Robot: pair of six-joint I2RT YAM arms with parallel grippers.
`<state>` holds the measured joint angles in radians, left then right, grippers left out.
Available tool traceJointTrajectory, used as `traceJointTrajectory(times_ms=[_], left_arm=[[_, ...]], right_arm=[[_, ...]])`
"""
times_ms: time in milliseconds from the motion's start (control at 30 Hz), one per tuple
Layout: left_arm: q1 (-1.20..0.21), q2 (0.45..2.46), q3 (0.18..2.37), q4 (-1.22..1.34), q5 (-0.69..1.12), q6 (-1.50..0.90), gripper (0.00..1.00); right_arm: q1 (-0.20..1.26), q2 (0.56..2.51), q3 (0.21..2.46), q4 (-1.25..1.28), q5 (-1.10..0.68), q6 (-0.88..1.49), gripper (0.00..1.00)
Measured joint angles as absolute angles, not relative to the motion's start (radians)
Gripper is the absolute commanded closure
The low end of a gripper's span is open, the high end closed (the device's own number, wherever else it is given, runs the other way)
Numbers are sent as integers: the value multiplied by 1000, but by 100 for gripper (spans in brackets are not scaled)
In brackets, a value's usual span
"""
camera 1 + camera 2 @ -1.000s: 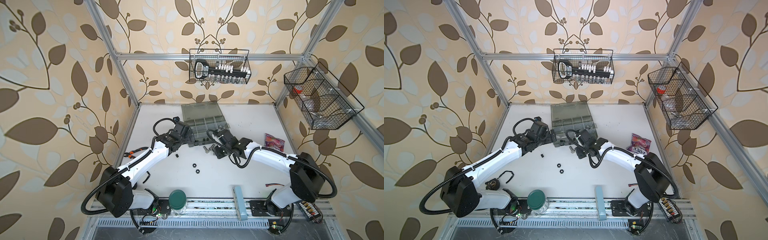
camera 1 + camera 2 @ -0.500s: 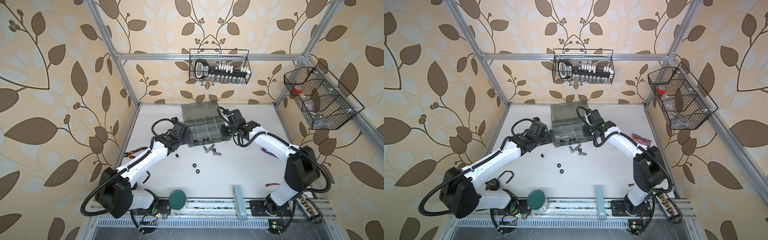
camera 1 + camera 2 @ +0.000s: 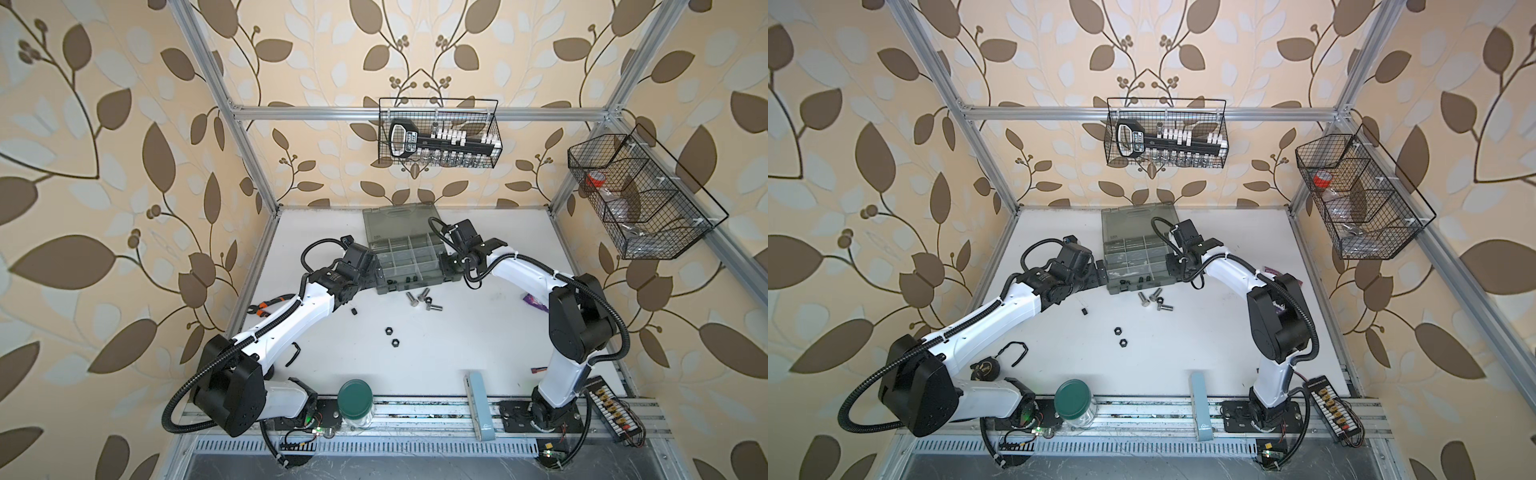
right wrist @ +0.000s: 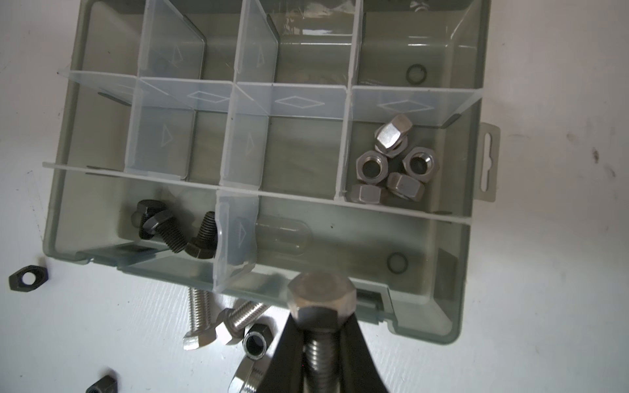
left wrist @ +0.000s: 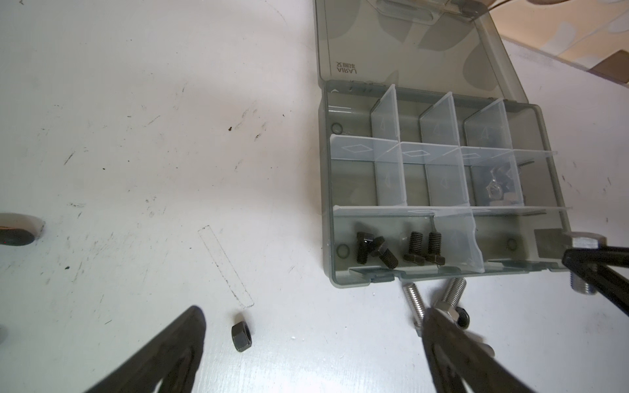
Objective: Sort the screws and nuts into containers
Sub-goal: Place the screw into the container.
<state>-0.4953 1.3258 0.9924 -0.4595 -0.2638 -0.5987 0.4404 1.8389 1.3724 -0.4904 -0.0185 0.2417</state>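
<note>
The worktop (image 3: 478, 345) is white and scuffed. Pliers (image 3: 262, 309) lie at its left edge.

The left gripper (image 5: 313, 314) is spread wide and holds nothing. It hangs low over the worktop, just left of the case. One black nut (image 5: 241, 337) lies on the worktop between its fingers (image 5: 177, 347) and touches neither. A jar (image 3: 354, 397) with a green lid stands at the front edge.

The case (image 3: 399, 259) stands near the middle of the back edge, with its lid (image 3: 1138, 220) open toward that edge. Its front left compartment holds four black screws (image 5: 415, 246). The right compartment of its middle row holds a heap of silver nuts (image 4: 394, 160).

Two black nuts (image 3: 389, 331) lie close together near the worktop's centre, well apart from the case. Three silver screws (image 4: 241, 318) lie just in front of the case's front wall, with a dark nut (image 4: 257, 345) among them.

The right gripper (image 4: 321, 326) is closed on a silver screw (image 4: 321, 296), pinching the threaded shank just under the head. It holds the screw off the worktop at the case's front right corner. Whether the screw hangs over the front right compartment or over the rim cannot be told.

A box (image 3: 480, 403) stands at the front edge. A purple packet (image 3: 534, 300) lies near the right edge, partly behind the right arm.
</note>
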Motion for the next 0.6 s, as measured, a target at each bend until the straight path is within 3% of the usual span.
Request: traceJointTrajectory(times_ms=[600], left_arm=[[-495, 1325, 983, -460, -261, -606, 1]], right_arm=[[416, 1942, 1417, -490, -22, 243, 100]])
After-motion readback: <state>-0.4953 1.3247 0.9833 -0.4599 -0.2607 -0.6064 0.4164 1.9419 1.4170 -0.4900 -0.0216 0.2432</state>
